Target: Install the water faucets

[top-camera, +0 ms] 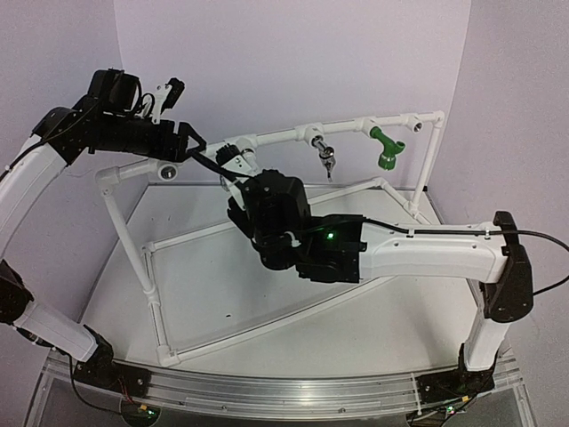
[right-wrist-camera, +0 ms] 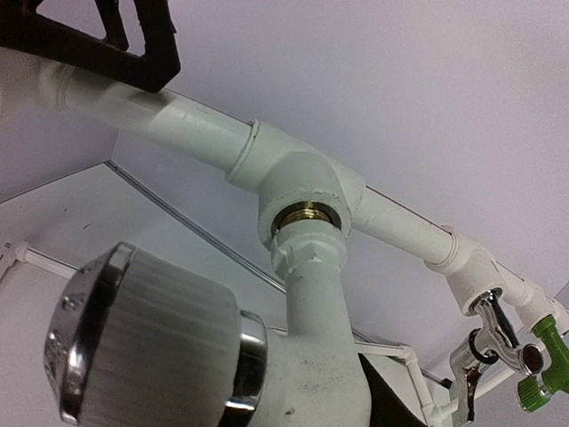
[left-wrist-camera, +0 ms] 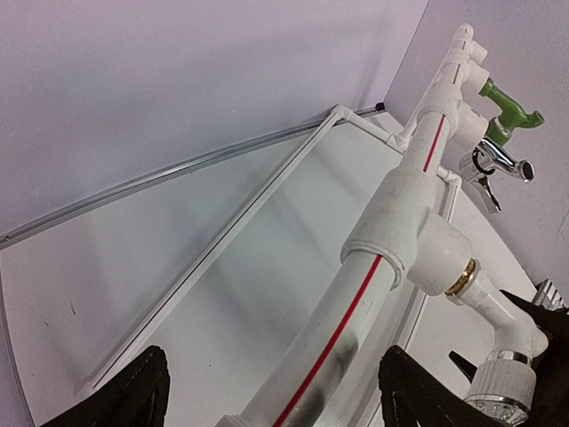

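Observation:
A white faucet (right-wrist-camera: 333, 356) with a ribbed, chrome-rimmed knob (right-wrist-camera: 151, 342) sits with its neck in the brass-threaded socket (right-wrist-camera: 307, 218) of a tee on the frame's top pipe (top-camera: 276, 136). My right gripper (top-camera: 233, 169) is shut on the faucet's body; one dark finger (right-wrist-camera: 396, 396) lies against it, the other is hidden by the knob. My left gripper (left-wrist-camera: 276, 391) stands open astride the same pipe, left of the tee, with gaps on both sides. Further right along the pipe hang a chrome faucet (top-camera: 327, 158) and a green faucet (top-camera: 387, 148).
The white pipe frame (top-camera: 151, 285) stands on the white table, its lower rails running toward the near edge. An open round socket (top-camera: 167, 171) sits at the frame's left corner. Purple walls close in behind and on both sides.

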`<control>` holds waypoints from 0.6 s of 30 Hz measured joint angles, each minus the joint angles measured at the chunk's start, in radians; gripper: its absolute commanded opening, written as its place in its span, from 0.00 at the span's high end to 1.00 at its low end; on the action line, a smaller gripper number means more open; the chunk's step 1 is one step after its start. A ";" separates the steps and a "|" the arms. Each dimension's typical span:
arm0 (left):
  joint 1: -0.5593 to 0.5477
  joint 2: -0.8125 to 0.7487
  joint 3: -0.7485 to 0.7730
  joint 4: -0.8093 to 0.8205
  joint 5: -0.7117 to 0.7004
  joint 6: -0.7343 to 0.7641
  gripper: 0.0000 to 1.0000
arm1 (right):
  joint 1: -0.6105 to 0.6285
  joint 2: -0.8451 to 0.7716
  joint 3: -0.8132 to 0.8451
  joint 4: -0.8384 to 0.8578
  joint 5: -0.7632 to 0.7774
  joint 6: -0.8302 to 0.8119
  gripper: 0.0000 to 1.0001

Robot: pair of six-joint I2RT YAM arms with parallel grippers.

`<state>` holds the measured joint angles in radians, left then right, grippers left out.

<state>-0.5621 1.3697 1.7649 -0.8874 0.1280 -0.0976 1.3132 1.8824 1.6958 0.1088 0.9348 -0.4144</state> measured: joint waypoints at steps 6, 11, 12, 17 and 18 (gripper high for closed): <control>0.000 0.000 0.000 0.004 0.000 0.001 0.19 | -0.002 -0.001 0.000 -0.005 0.004 0.030 0.42; 0.000 0.000 0.000 0.007 0.000 0.001 0.19 | -0.002 -0.001 -0.007 0.030 -0.039 0.047 0.26; 0.000 0.000 -0.001 0.007 0.000 0.001 0.19 | -0.002 -0.002 -0.012 0.044 -0.050 0.036 0.25; 0.000 0.000 -0.008 0.011 0.000 0.003 0.19 | -0.002 -0.002 -0.050 0.123 -0.070 -0.056 0.25; 0.000 -0.001 -0.009 0.013 0.000 0.003 0.19 | -0.002 -0.002 -0.055 0.136 -0.069 -0.075 0.24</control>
<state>-0.5617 1.3687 1.7560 -0.8739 0.1276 -0.0951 1.3113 1.8809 1.6409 0.2452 0.8656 -0.4890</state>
